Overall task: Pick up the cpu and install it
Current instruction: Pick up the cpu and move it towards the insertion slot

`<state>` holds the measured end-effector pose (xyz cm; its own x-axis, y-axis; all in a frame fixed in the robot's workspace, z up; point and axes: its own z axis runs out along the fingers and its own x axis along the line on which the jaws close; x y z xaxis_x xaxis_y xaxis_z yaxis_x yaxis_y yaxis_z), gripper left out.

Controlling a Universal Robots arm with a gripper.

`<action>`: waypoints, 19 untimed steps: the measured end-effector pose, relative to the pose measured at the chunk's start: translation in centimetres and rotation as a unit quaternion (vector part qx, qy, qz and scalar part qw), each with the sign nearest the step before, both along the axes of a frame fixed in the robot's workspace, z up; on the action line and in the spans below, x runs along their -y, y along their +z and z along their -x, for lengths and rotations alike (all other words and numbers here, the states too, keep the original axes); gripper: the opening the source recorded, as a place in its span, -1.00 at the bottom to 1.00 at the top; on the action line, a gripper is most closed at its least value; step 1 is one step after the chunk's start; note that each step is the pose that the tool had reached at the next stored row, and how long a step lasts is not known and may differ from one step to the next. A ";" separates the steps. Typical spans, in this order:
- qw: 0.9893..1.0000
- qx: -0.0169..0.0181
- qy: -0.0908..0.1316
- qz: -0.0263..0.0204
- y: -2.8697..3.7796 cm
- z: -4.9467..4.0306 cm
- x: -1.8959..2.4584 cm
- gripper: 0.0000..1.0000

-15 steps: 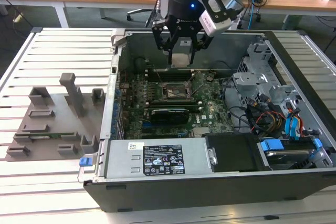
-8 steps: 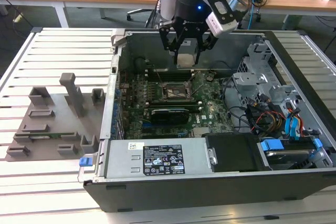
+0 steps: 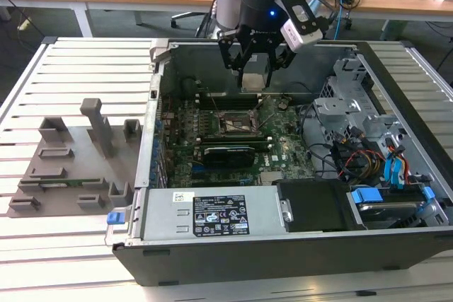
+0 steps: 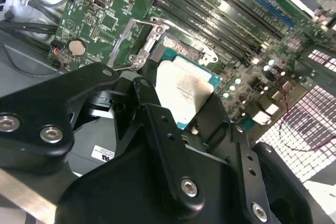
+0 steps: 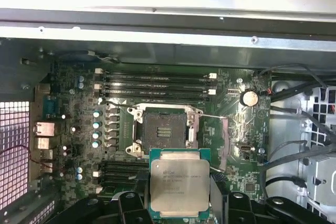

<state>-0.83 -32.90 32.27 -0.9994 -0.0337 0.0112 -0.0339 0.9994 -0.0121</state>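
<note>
My gripper [image 3: 255, 67] hangs over the open computer case [image 3: 159, 90], shut on the cpu [image 5: 178, 184], a flat square chip with a pale silver top and a thin green rim. In the second wrist view the cpu [image 4: 184, 90] lies between the black fingers [image 4: 149, 100], which press on two opposite edges. The dark square socket [image 5: 163, 132] on the green motherboard [image 5: 236, 145] stands open and bare, its metal load plate swung aside. The cpu is held above the board, a little to one side of the socket [image 3: 237, 124].
A labelled power supply box [image 3: 212, 221] fills the case's near side. A drive cage [image 3: 368, 125] with loose cables sits at the exterior view's right. Memory slots [image 5: 157, 85] flank the socket. A grey fixture [image 3: 78, 160] rests on the slatted table at the exterior view's left.
</note>
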 end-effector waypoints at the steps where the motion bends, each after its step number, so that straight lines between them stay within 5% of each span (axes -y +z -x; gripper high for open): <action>1: 1.000 0.000 0.000 0.000 -0.05 0.00 -0.16 0.09; 4: 1.000 0.000 0.000 0.001 -0.60 0.01 -0.67 0.09; 5: 1.000 0.000 0.000 0.001 -1.89 0.06 -0.68 0.09; 7: 1.000 0.000 0.000 0.001 -2.74 0.08 -0.68 0.09; 19: 1.000 0.000 0.000 0.001 -3.34 0.08 -0.67 0.09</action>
<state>-0.91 -32.23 28.93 -0.9994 -0.0337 0.0112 -0.0339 0.9993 -0.0144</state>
